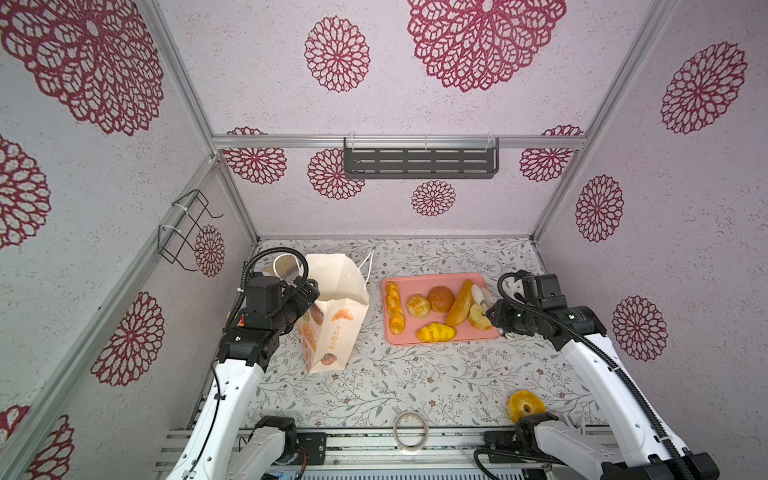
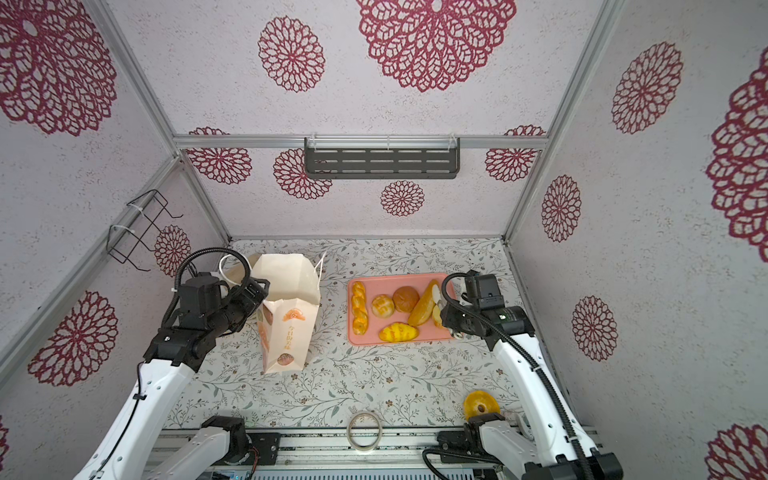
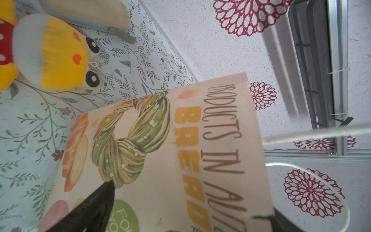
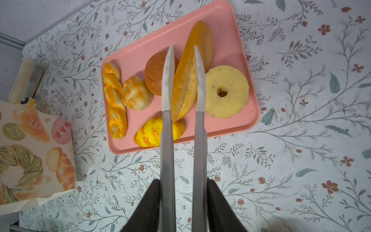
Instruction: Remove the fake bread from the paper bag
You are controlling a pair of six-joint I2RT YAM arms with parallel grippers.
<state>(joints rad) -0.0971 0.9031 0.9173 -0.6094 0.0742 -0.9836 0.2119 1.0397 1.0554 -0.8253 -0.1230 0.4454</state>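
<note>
The cream paper bag point(image 1: 332, 316) stands upright with its mouth open; no bread shows inside. My left gripper point(image 1: 309, 291) is open at the bag's upper left rim, its black fingers point(image 3: 100, 202) wide apart on either side of the printed bag wall point(image 3: 160, 150). Fake bread lies on the pink tray point(image 1: 415, 280): a braided stick point(image 1: 395, 307), a brown bun point(image 1: 441, 298), a long loaf point(image 1: 460, 309) and others. My right gripper point(image 4: 183, 180) is shut on metal tongs point(image 4: 167, 120), whose tips stand apart over the long loaf point(image 4: 184, 86). A yellow ring bread point(image 1: 525, 405) lies front right.
A tape roll point(image 1: 410, 430) lies at the front edge. Left of the bag are a yellow plush toy point(image 3: 50, 52) and a beige pouch point(image 3: 90, 14). A grey shelf point(image 1: 419, 160) hangs on the back wall and a wire rack point(image 1: 187, 232) on the left wall.
</note>
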